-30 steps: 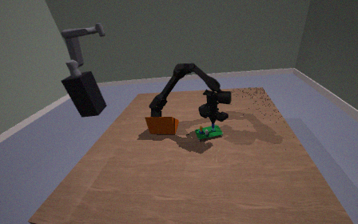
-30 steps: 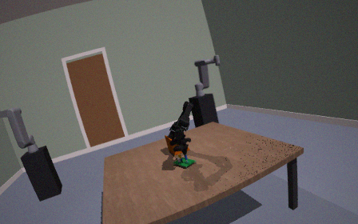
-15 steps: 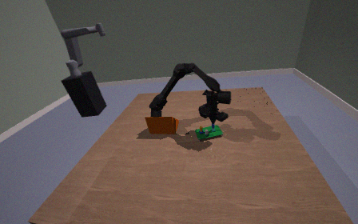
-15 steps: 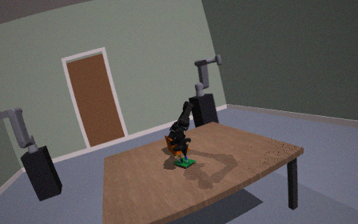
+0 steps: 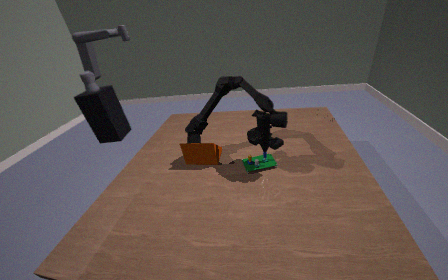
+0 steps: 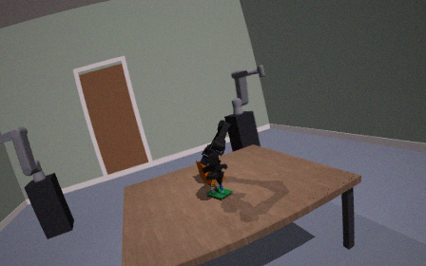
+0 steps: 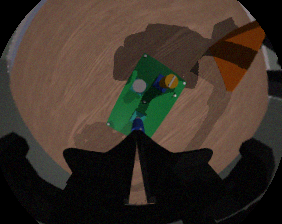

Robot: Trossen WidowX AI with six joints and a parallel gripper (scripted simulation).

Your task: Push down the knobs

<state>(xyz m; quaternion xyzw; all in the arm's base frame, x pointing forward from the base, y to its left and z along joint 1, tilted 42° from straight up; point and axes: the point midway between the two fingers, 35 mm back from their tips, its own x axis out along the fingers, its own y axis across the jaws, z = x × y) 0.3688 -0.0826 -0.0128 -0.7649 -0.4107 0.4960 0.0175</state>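
Observation:
A small green circuit board (image 5: 264, 163) (image 6: 220, 191) (image 7: 131, 106) stands on the brown table (image 5: 236, 230) (image 6: 177, 228). In the wrist view it carries a white knob (image 7: 139, 86), an orange knob (image 7: 169, 80), a dark blue part between them and a blue knob (image 7: 136, 124) at its near edge. My gripper (image 5: 264, 151) (image 6: 219, 186) (image 7: 136, 132) is shut, with nothing between the fingers. It points straight down, and its fingertips sit on top of the blue knob. I cannot tell how far down that knob sits on its shaft.
An orange block (image 5: 200, 153) (image 6: 201, 168) (image 7: 237, 56) at the arm's base stands just left of the board. Two grey arms on black pedestals (image 5: 102, 112) (image 6: 48, 204) (image 6: 242, 129) stand on the floor off the table.

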